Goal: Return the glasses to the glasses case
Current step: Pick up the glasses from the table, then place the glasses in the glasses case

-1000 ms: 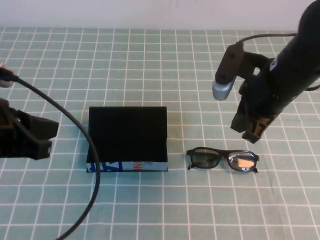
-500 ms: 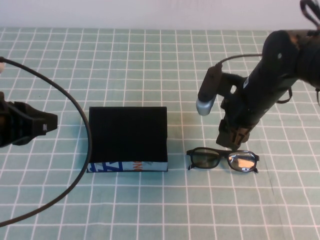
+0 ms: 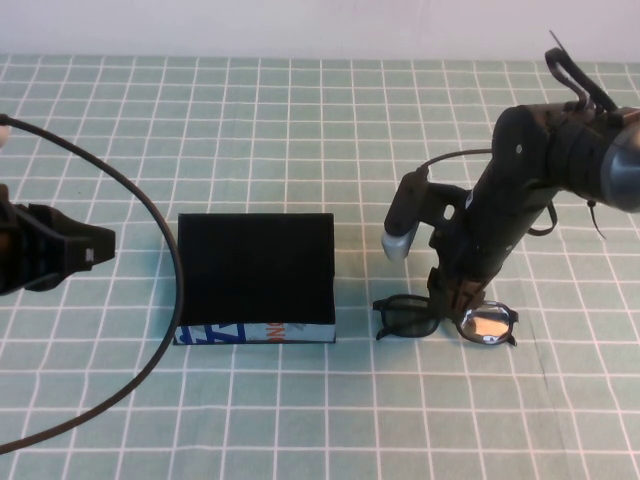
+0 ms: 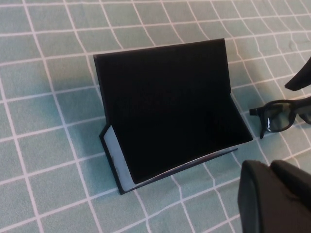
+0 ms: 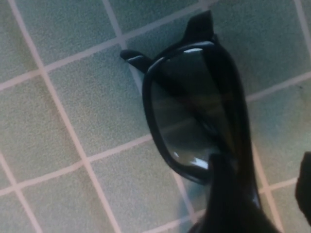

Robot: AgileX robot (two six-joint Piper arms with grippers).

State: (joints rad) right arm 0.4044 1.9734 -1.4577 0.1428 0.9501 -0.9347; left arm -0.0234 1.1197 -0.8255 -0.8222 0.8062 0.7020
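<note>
Right pincer (image 3: 455,300) straddles the bridge of the glasses (image 3: 446,319), fingers apart, frame running crosswise. Left pincer (image 3: 95,250), grip unclear, waits beside the open glasses case (image 3: 255,275).

Right gripper (image 3: 452,303) tips hide glasses (image 3: 410,318) bridge, grip seemingly unclear; left gripper (image 3: 60,258) cut off by edge

surface: green cloth (image 3: 300,110), white grid | back: pale wall (image 3: 300,25)

Black glasses case (image 3: 255,268), white, blue and orange strip along its near side, black-framed glasses (image 3: 445,320), greyish-green lenses, green worktop (image 3: 300,130) gridded in white lines, both arms black.
</note>
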